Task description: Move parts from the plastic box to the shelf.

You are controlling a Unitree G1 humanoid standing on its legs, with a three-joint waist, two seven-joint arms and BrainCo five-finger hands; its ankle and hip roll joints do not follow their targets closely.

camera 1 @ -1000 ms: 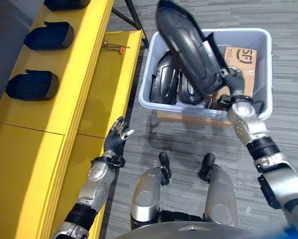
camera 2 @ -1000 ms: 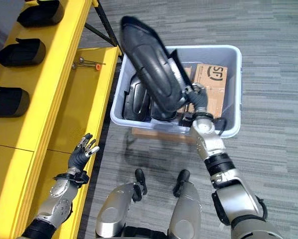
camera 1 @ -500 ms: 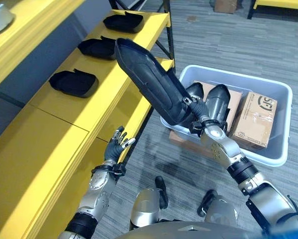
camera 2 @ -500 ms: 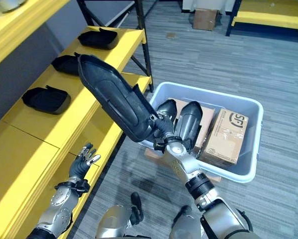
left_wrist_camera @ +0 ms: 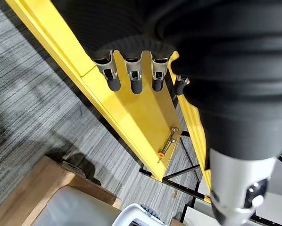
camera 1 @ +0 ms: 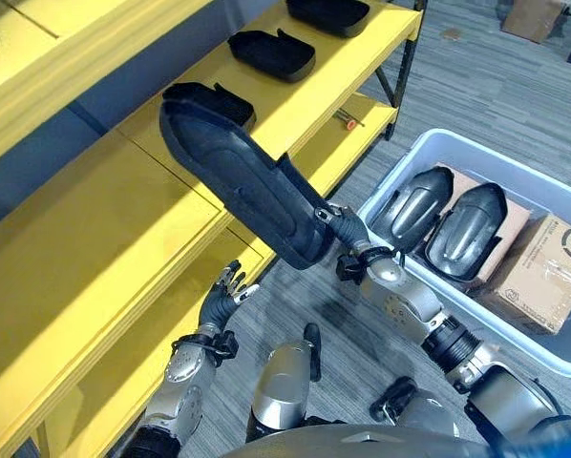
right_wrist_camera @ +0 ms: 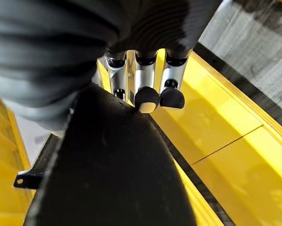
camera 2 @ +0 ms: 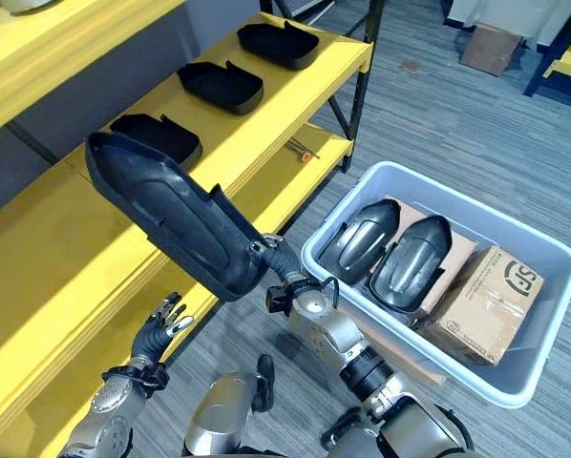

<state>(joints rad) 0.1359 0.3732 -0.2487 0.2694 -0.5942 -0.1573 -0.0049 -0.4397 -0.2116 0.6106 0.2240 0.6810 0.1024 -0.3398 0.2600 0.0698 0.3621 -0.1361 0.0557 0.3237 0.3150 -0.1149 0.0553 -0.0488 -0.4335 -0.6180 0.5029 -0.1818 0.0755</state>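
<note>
Fingers (right_wrist_camera: 147,89) of the right hand (camera 1: 348,239) are curling round one end of a long black part (camera 1: 243,186), holding it slanted above the yellow shelf (camera 1: 104,239) — swung over from the grey box (camera 2: 515,372), where two parts (camera 2: 386,250) are lying. Three black parts (camera 2: 219,84) are sitting on the shelf. Left hand (camera 1: 221,298) is hovering loosely spread beside the shelf edge.

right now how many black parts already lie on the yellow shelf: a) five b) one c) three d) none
c, three small black moulded parts lie in a row on the yellow shelf, while the right robot hand holds a long black part above it.
</note>
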